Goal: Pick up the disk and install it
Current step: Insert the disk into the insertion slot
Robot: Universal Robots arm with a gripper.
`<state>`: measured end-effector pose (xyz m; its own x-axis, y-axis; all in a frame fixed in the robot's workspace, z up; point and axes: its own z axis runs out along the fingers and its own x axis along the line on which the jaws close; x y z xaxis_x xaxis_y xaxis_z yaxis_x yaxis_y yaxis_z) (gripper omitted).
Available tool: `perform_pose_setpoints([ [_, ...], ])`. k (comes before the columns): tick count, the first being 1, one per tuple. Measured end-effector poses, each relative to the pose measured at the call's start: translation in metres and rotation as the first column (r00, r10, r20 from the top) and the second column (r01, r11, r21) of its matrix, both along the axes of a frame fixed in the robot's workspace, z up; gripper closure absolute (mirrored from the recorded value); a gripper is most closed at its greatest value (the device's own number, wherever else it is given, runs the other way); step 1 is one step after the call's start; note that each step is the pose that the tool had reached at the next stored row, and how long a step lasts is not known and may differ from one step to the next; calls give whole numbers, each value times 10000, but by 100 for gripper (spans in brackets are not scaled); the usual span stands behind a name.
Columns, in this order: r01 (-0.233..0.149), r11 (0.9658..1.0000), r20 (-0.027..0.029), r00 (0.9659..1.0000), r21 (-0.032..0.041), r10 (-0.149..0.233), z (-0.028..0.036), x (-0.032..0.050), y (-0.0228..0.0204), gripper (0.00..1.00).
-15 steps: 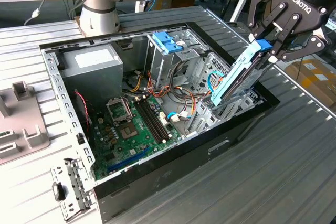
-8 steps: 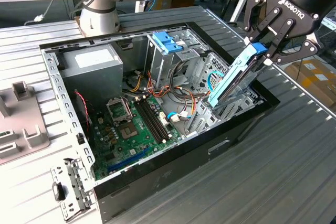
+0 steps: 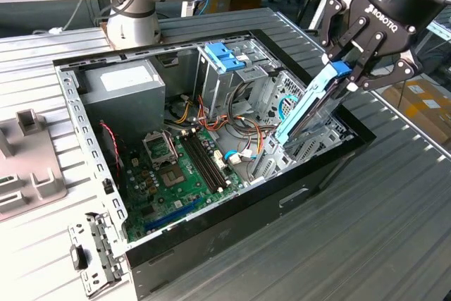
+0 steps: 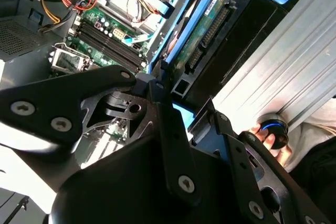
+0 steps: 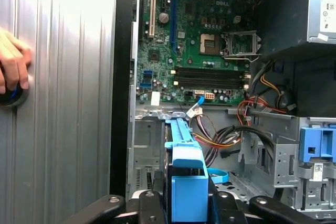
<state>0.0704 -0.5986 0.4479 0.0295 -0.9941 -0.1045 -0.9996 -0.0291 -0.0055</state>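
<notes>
The disk (image 3: 306, 107), a grey drive in light-blue carrier rails, hangs steeply tilted over the open computer case (image 3: 232, 209). My gripper (image 3: 345, 72) is shut on its upper end at the blue tab. Its lower end reaches down at the metal drive bay (image 3: 317, 139) on the exterior view's right side of the case. In the first wrist view the disk (image 5: 184, 150) runs away from my gripper (image 5: 189, 203) toward the case floor. The second wrist view shows the disk (image 4: 207, 30) edge-on past the black fingers (image 4: 157, 95).
A blue latch piece (image 3: 225, 56) sits atop the tall metal cage at the back. The motherboard (image 3: 176, 174), loose cables (image 3: 243, 132) and a power supply (image 3: 123, 86) lie inside the case. A person's hand (image 5: 13, 61) rests on a round knob on the table beside the case.
</notes>
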Motion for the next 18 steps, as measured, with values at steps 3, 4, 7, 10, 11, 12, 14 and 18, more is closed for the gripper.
perform_pose_setpoints([
  [3, 9, 10000, 0, 10000, 9, -9, -27, 2, 25, 63],
  [4, 27, 10000, 0, 10000, 9, -27, -31, 1, 33, 63],
  [7, 50, 10000, 0, 10000, 9, -50, -37, 1, 39, 63],
  [10, 83, 10000, 1, 10000, 10, -83, -37, 1, 40, 63],
  [11, 108, 9999, 0, 9999, 10, -108, -35, 1, 40, 63],
  [12, 123, 9999, 0, 9999, 14, -123, -32, 1, 40, 63],
  [14, 151, 9999, 0, 9999, 10, -151, -6, 1, 40, 63],
  [18, 212, 9998, -8, 9998, 11, -212, -16, 4, 40, 63],
])
